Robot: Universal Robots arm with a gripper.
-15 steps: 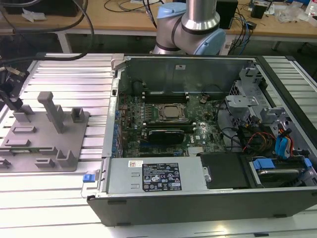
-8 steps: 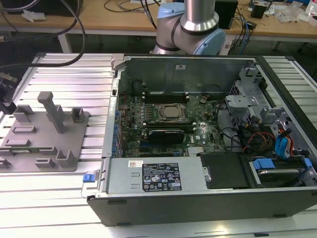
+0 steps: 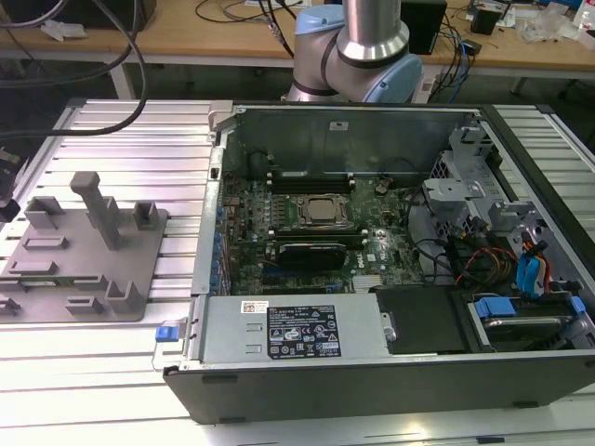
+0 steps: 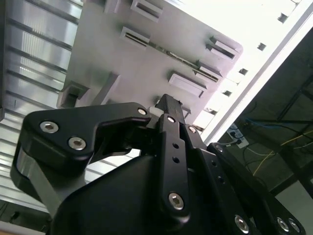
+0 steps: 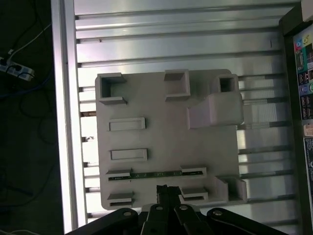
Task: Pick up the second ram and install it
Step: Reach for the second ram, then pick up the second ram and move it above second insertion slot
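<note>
Claw: we saw the black two-fingered claw hanging over the fixture, with its tips aimed at the row holding the stick.
Grip: its fingertips looked pressed together with nothing between them, so we judged it clenched and empty.
Second ram: the long, thin green circuit-board stick stood on edge between two low end holders, just beyond the fingertips. It did not appear to be touched. In the second wrist view it showed as a dark sliver.
Fixture: the flat grey plastic tray with raised holders lay on the ribbed aluminium table, at nine o'clock from the case in the exterior view.
Case: the open dark metal computer case sat well apart from the stick.
Board: the large green motherboard carried long black memory slots at twelve o'clock and six o'clock of the square silver CPU socket.
Risk, collision: we judged that a clenched claw lowered onto the stick would strike its upper edge and could chip it or knock it askew.
Risk, grasp: an off-centre pinch could tilt so thin a board as it left the holders.
Risk, seating: a tilted stick could miss the slot's notch, and forcing it could stress the motherboard.
Risk, travel: the case wall stood between tray and slots, so we thought a low carry could clip it.
</note>
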